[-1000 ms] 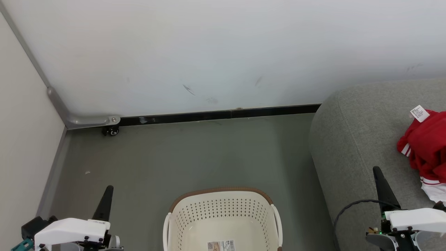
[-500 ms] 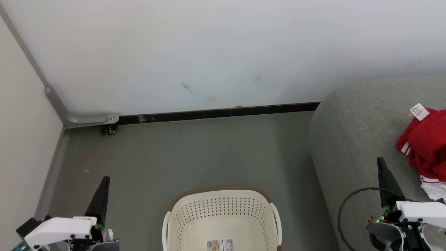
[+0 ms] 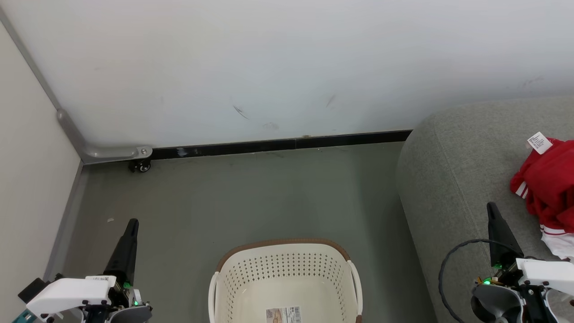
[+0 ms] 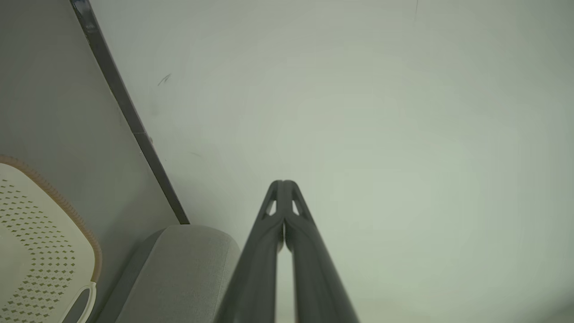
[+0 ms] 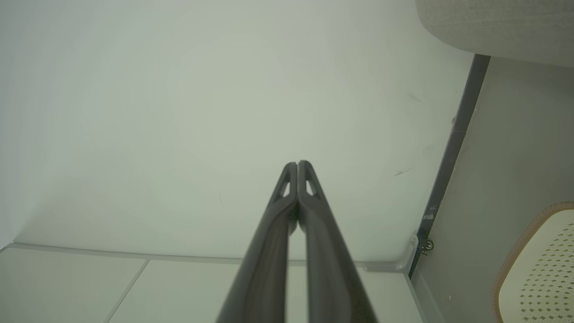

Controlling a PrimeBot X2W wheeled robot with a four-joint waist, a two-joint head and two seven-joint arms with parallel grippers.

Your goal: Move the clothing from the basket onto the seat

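The cream perforated basket (image 3: 285, 282) with its brown rim stands on the floor at bottom centre, holding no clothing, just a paper label on its bottom. Red clothing (image 3: 548, 186) with white striped trim and a white tag lies on the grey seat (image 3: 453, 179) at the right edge. My left gripper (image 3: 132, 223) points up at lower left, shut and holding nothing. My right gripper (image 3: 491, 206) is shut too, over the seat's front left part, beside the clothing and apart from it. Both wrist views show fingertips pressed together: left gripper (image 4: 283, 182), right gripper (image 5: 297, 163).
A white wall (image 3: 287, 67) with a black skirting strip (image 3: 278, 144) runs behind. A pale partition (image 3: 27, 179) on a small castor (image 3: 142, 167) closes off the left side. Grey floor (image 3: 251, 197) lies between basket and wall.
Both grippers have risen a little in the head view, staying shut. The head view has shifted slightly. The basket and clothing have not moved.
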